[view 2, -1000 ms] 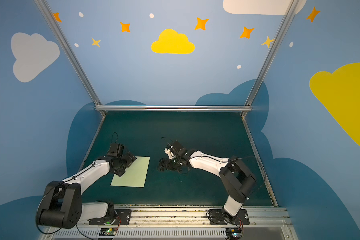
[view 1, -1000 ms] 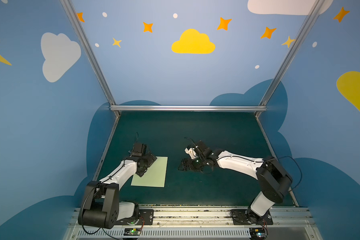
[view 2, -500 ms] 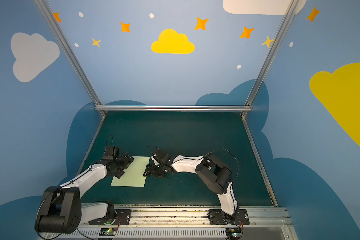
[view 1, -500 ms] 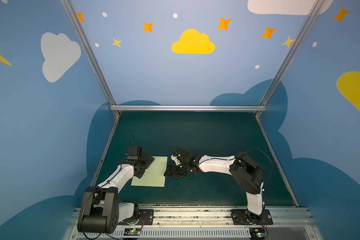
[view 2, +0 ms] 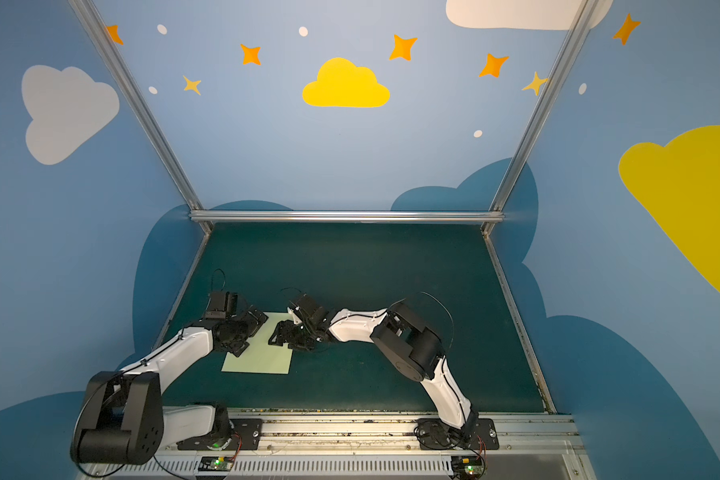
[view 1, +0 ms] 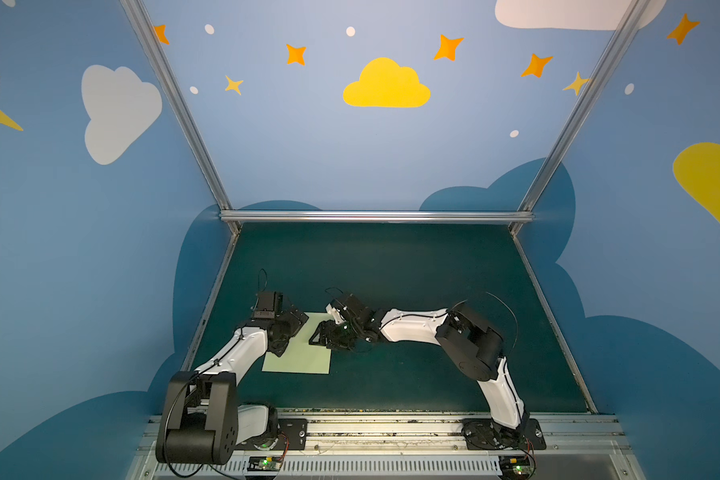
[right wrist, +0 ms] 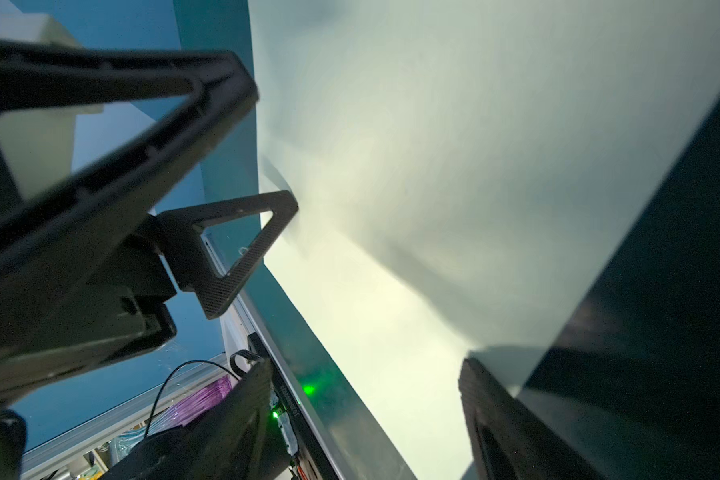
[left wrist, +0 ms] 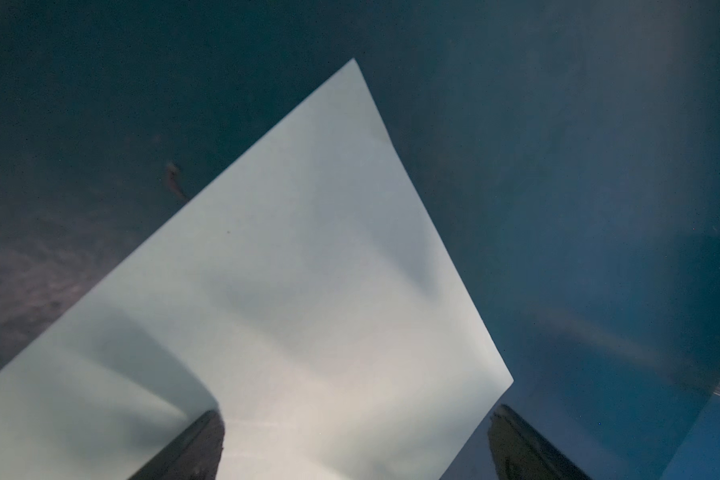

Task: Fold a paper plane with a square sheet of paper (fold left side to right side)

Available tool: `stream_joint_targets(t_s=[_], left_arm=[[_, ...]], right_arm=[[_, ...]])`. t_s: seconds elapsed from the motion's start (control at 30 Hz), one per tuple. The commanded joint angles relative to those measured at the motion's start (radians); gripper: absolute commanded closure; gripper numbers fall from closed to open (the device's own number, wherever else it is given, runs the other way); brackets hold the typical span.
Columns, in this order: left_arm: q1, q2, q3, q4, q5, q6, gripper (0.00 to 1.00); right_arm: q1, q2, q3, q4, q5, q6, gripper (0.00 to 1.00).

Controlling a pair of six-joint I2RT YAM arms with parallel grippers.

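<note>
The square sheet of paper (view 1: 304, 359) (view 2: 262, 359) is pale green and lies flat on the dark green table, with no fold showing and no paper plane shape. My left gripper (view 1: 289, 338) (left wrist: 358, 449) stands open at the sheet's left edge, low over it, one finger (left wrist: 192, 449) above the paper and one off it. My right gripper (view 1: 323, 336) (right wrist: 362, 424) is open over the sheet's right edge, its fingers (right wrist: 499, 424) spread wide above the paper (right wrist: 433, 166). The left gripper's fingers (right wrist: 246, 245) show across the sheet in the right wrist view.
The table (view 1: 391, 270) is walled in by blue panels and metal frame posts. An aluminium rail (view 1: 371, 428) with both arm bases runs along the front edge. The right arm's elbow (view 1: 470, 345) rises over the table's right part.
My right arm has swung left from the table's middle until its gripper reached the sheet's right edge. The left gripper shifted slightly at the left edge. The paper has not moved.
</note>
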Motion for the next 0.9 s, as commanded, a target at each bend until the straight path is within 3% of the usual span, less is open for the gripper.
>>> stream_joint_targets(t_s=[0.0,0.23,0.4,0.63,0.87], left_arm=[[0.005,0.101,-0.081,0.065,0.000,0.022,0.00],[0.005,0.104,-0.078,0.060,0.000,0.026,0.00],[0.004,0.103,-0.077,0.060,0.002,0.028,0.00],[0.005,0.104,-0.076,0.061,0.002,0.030,0.00],[0.004,0.104,-0.077,0.061,0.002,0.032,0.00]], right_arm=[[0.000,0.066,0.015,0.035,0.002,0.002,0.27],[-0.062,-0.016,-0.005,-0.154,0.116,-0.098,0.26],[-0.121,-0.013,0.001,-0.222,0.134,-0.152,0.25],[-0.117,0.115,0.163,-0.319,0.051,-0.216,0.26],[-0.075,0.156,0.194,-0.251,-0.013,-0.181,0.26]])
